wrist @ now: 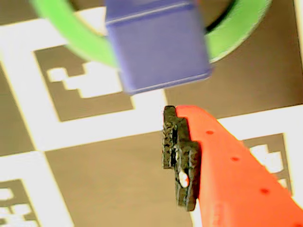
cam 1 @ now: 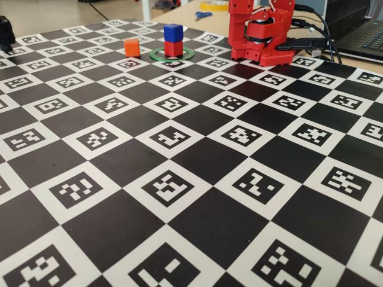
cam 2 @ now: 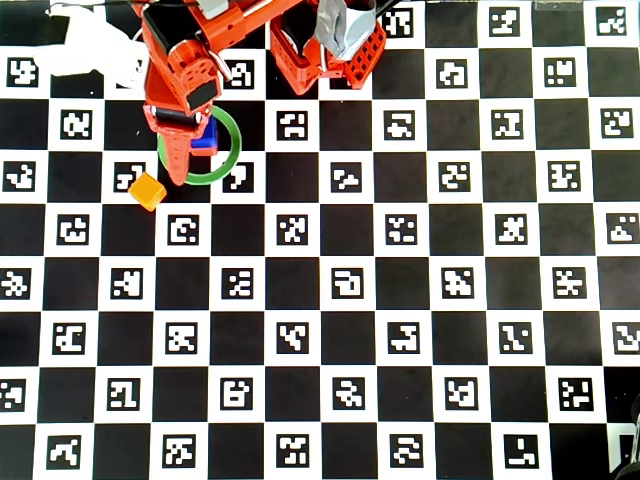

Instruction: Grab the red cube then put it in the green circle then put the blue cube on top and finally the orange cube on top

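Observation:
The blue cube [cam 1: 173,32] sits on top of the red cube [cam 1: 173,48] inside the green circle [cam 1: 157,55]. The orange cube [cam 1: 132,48] stands on the board to the left of the ring, apart from it. In the overhead view my gripper [cam 2: 180,168] hangs over the ring's [cam 2: 229,150] left part, just left of the blue cube [cam 2: 206,137], and the orange cube [cam 2: 148,190] lies below-left. The red cube shows partly, just below the blue one there. In the wrist view one red finger [wrist: 213,156] with a black pad shows, empty, below the blue cube [wrist: 158,47].
The checkerboard marker mat [cam 1: 179,179] covers the table. The red arm's base [cam 2: 330,45] is at the back. Blue-handled scissors [cam 1: 202,14], a laptop [cam 1: 359,33] and cables lie behind the mat. A black object [cam 1: 5,33] sits at the left edge.

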Available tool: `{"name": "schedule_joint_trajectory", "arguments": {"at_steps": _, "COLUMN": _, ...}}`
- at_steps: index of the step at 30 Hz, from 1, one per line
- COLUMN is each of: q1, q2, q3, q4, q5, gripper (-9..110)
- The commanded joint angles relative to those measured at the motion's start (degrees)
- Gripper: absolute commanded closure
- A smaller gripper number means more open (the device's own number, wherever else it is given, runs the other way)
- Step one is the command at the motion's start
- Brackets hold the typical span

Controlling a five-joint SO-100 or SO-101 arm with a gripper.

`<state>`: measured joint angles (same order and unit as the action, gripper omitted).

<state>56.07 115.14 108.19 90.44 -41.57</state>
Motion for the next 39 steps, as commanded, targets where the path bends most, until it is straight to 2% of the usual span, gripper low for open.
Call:
{"name": "schedule_joint_trajectory", "arguments": {"at_steps": 1, "q1": -1.76, "q2": -0.88, "q3": -6.77, "q4": 0.26, "q5": 5.89, "gripper": 54}}
{"name": "schedule_joint_trajectory", "arguments": {"at_steps": 10, "q1": -3.96, "q2": -6.86, "q3": -10.81, "q4": -2.02, "q5": 18.19, "gripper": 55}}
{"name": "schedule_joint_trajectory", "arguments": {"at_steps": 21, "q1": -4.39, "q2": -14.85, "q3": -11.34, "q4": -6.94, "q5": 26.10, "gripper": 55}}
{"name": "schedule_joint_trajectory", "arguments": {"at_steps": 39, "q1": -2.81, "q2": -26.63, "q3": -10.63, "q4": -16.96, "q5": 27.51, "gripper": 57}}
